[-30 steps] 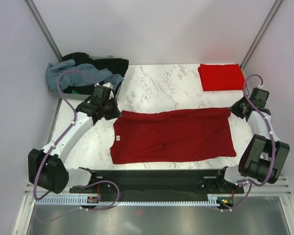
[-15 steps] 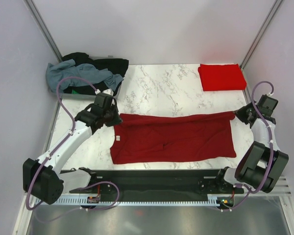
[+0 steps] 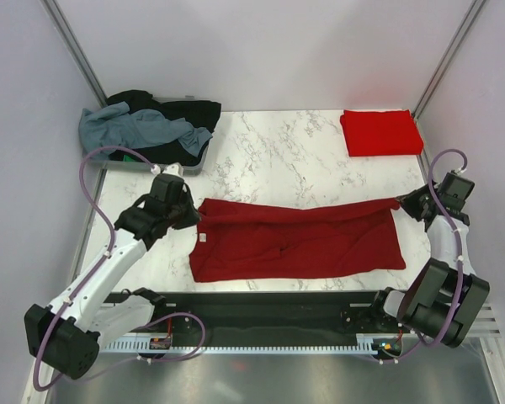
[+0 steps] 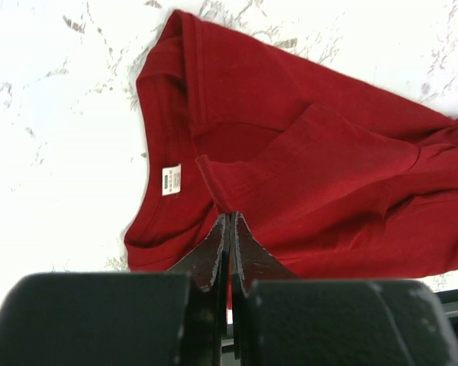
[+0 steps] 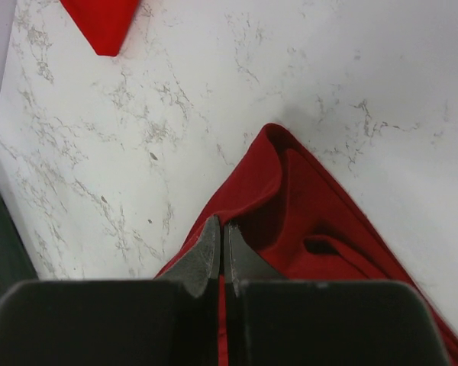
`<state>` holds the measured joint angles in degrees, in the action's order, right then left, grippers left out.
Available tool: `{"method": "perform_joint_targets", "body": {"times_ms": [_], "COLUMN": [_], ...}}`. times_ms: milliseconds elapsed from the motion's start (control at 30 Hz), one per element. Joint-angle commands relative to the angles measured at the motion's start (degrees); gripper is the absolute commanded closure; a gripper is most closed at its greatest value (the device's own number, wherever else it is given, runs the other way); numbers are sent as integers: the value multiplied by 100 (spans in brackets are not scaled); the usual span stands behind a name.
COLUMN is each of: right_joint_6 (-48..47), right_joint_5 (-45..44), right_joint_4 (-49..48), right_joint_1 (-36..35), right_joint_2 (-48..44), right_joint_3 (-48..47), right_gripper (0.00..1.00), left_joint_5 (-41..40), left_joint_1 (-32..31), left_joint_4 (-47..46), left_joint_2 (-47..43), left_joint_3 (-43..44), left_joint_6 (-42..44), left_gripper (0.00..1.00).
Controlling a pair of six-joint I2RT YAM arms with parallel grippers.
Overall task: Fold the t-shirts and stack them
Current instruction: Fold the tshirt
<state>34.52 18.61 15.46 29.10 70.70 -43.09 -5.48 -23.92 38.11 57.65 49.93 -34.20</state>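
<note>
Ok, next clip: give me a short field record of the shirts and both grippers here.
maroon t-shirt: spread out near centre, far edge pinched at both ends
left gripper: shut on maroon t-shirt near its collar
right gripper: shut on its opposite end
folded red t-shirt: far right corner
unfolded pile: far left, grey-blue and black tees

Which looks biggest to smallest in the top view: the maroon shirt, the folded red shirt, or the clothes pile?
1. maroon shirt, spread out, clearly largest
2. clothes pile, heaped at the far left
3. folded red shirt, smallest; it lies farther from the camera, but the gap looks real
</note>
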Motion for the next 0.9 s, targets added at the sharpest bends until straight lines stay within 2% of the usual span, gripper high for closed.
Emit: {"method": "perform_joint_targets", "body": {"times_ms": [0, 200, 267, 300, 367, 400, 467, 500, 600, 633, 700, 733, 867], "right_joint_6": [63, 458, 608, 669, 731, 696, 670, 652, 643, 635, 608, 591, 477], "right_joint_5": [-129, -69, 151, 212, 222, 187, 125, 73, -15, -59, -208, -365, -394], "right_joint_4": [-26, 53, 27, 1, -17, -26, -17, -8, -43, -43, -26, -26, -236], "right_joint_1": [34, 438, 570, 570, 570, 570, 544, 518, 62, -427, -1035, -1630, -2741], "right_joint_2": [-328, -601, -653, -662, -759, -811, -1048, -1136, -1251, -1147, -1006, -840, -242], "right_joint_3": [116, 546, 731, 862, 951, 952, 882, 742, 339, 215, -84, -138, -103], "right_gripper": [100, 99, 58, 39, 7, 5, 3, 2, 4, 4, 5, 5, 5], "left_joint_5": [-7, 442, 521, 669, 662, 575, 215, 135, -41, -50, -15, -15, -33], "left_joint_1": [-16, -16, -94, -121, -200, -261, -419, -438, -447, -447, -473, -482, -622], "left_joint_4": [100, 153, 250, 267, 451, 504, 548, 557, 523, 470, 216, 119, -478], "left_joint_2": [-254, -789, -1088, -1185, -1552, -1729, -2116, -2431, -2470, -2373, -2031, -1629, -599], "left_joint_3": [-255, -923, -1055, -1134, -1222, -1266, -1363, -1450, -1548, -1565, -1531, -1504, -1189], "left_joint_6": [-236, -588, -842, -913, -1307, -1448, -1844, -1941, -2135, -2161, -2135, -2109, -2039], "left_gripper": [98, 97, 91, 82, 73, 64, 59, 48, 45, 45, 45, 45, 47]}}
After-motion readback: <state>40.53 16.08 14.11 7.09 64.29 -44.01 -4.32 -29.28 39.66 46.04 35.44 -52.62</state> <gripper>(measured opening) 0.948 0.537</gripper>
